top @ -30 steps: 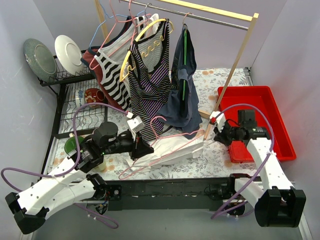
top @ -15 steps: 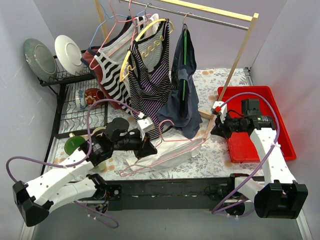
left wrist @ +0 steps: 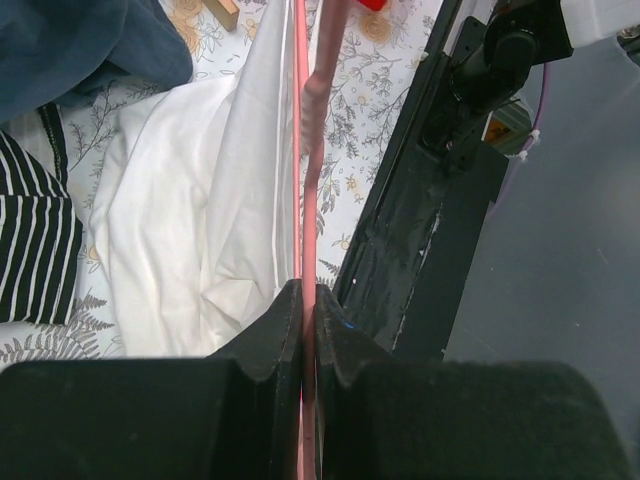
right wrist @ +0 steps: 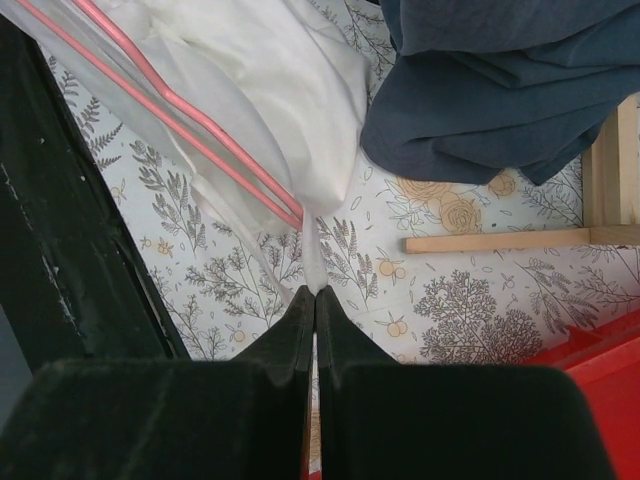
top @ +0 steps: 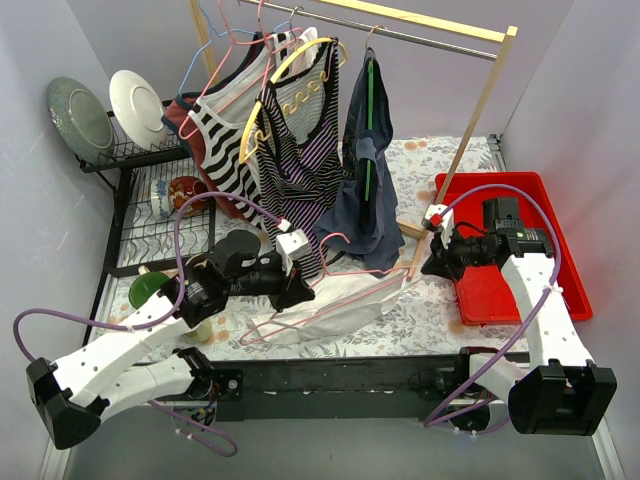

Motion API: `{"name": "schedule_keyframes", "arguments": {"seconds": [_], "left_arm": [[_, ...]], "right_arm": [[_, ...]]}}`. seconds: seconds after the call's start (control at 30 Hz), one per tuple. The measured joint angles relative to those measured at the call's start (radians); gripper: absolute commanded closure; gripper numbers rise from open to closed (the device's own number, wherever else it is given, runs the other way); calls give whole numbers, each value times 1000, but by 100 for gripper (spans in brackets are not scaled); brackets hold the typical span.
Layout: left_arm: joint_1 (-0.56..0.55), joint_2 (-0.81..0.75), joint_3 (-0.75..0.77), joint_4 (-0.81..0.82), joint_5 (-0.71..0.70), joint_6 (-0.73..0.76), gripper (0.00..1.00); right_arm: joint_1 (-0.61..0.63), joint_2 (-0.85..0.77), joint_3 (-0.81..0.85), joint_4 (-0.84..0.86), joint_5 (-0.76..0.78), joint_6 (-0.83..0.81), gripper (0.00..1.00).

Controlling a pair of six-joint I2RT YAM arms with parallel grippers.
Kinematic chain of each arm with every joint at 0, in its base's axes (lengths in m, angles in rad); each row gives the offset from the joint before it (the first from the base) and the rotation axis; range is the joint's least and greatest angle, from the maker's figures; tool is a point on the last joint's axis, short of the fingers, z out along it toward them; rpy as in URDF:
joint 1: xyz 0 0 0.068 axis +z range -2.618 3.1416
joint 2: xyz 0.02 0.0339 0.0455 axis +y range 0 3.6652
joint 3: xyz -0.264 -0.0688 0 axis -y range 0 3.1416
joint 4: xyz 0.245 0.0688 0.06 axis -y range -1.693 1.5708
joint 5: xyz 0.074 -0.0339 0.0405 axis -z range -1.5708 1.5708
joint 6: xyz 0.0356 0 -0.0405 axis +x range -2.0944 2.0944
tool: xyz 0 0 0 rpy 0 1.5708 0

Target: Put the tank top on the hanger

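Observation:
The white tank top (top: 345, 300) lies rumpled on the floral table, with the pink wire hanger (top: 355, 285) partly threaded into it and the hook (top: 335, 240) sticking up. My left gripper (top: 298, 292) is shut on the hanger's wire (left wrist: 304, 150); the white fabric (left wrist: 190, 200) lies below it and to its right. My right gripper (top: 432, 262) is shut on a thin strap of the tank top (right wrist: 314, 255) well above the table. The hanger's pink end (right wrist: 190, 125) lies inside the cloth, ahead and to the left of it.
A wooden clothes rail (top: 480, 110) holds a striped top on a yellow hanger (top: 295, 150), a navy garment (top: 365, 190) and other hangers. Its wooden foot (right wrist: 490, 240) lies near my right gripper. A red tray (top: 545, 250) is at right, a dish rack (top: 150, 200) at left.
My left gripper has moved right and slightly away with the hanger, pushing it further into the tank top. My right gripper has shifted a little, still gripping the strap.

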Motion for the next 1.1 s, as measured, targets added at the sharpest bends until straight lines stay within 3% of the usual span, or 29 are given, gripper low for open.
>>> {"name": "schedule_keyframes", "arguments": {"seconds": [0.63,0.77,0.8,0.9,1.1], "left_arm": [[-39,145,33,128,26,-59,100],[-51,148,51,168,12,-71,100],[-53,148,55,177,6,-74,100],[-54,148,61,189,-1,-79,100],[-57,148,103,170,-14,-89,100]], "right_arm": [[11,95,109,-132,-222,-10,99],[16,79,109,-156,-229,-30,80],[16,66,109,-161,-224,-39,68],[16,26,109,-172,-189,-46,49],[12,-68,188,-174,-60,-14,42]]}}
